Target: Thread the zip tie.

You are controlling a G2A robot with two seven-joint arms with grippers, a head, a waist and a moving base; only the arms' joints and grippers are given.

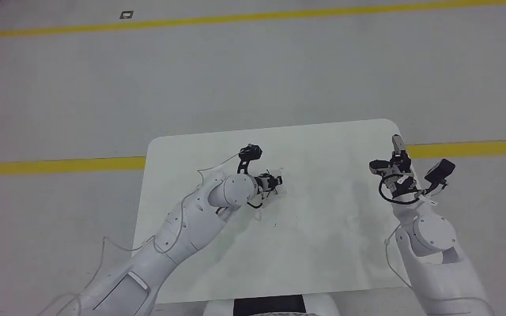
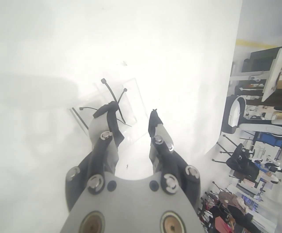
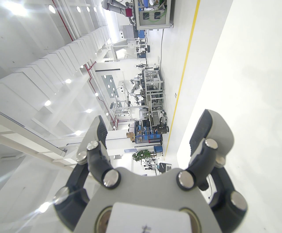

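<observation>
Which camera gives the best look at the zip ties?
The left wrist view: the black zip ties lie crossed in a clear tray by the closing left gripper, heads and straps distinct. In the top view they are tiny dark specks by that gripper. The right wrist view faces the hall beyond the table edge.

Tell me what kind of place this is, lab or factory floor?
Probably a large robotics workshop or factory hall: the grey floor has yellow lines, framed machine cells and another robot arm stand in the background, and the white table sits in open space.
</observation>
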